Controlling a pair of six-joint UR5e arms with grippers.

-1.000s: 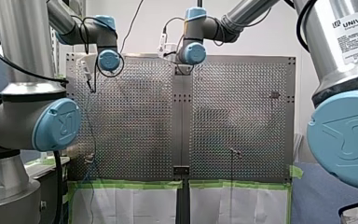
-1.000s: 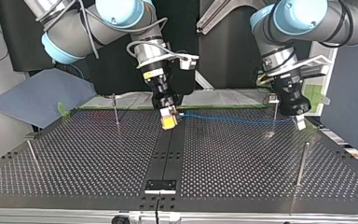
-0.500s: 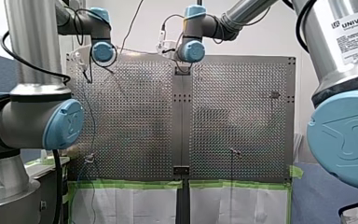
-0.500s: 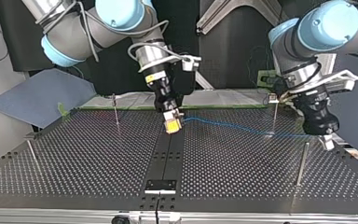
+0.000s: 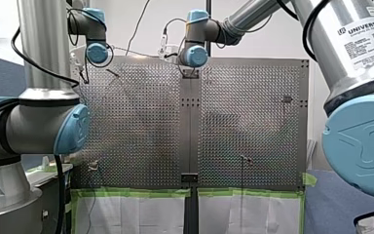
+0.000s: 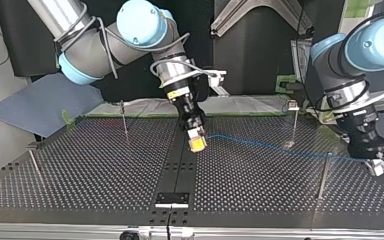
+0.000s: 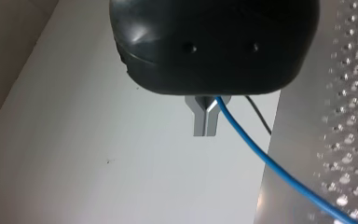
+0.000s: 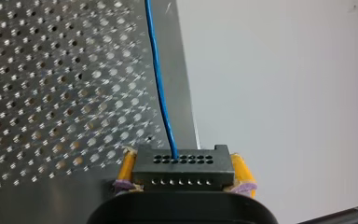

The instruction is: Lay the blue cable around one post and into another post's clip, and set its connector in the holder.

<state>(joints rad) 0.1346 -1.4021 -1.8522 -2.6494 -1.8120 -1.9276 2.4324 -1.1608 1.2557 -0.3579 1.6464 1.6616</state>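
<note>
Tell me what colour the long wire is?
Blue. The cable shows best in the right wrist view, running into the black connector.

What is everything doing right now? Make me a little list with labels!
Right pincer: shut on the black connector, with a yellow pad on each side
Left pincer: shut on the blue cable
Cable: stretched between the two pincers, over the perforated table
Clip post: the cable passes low beside it and is not in its clip
</note>
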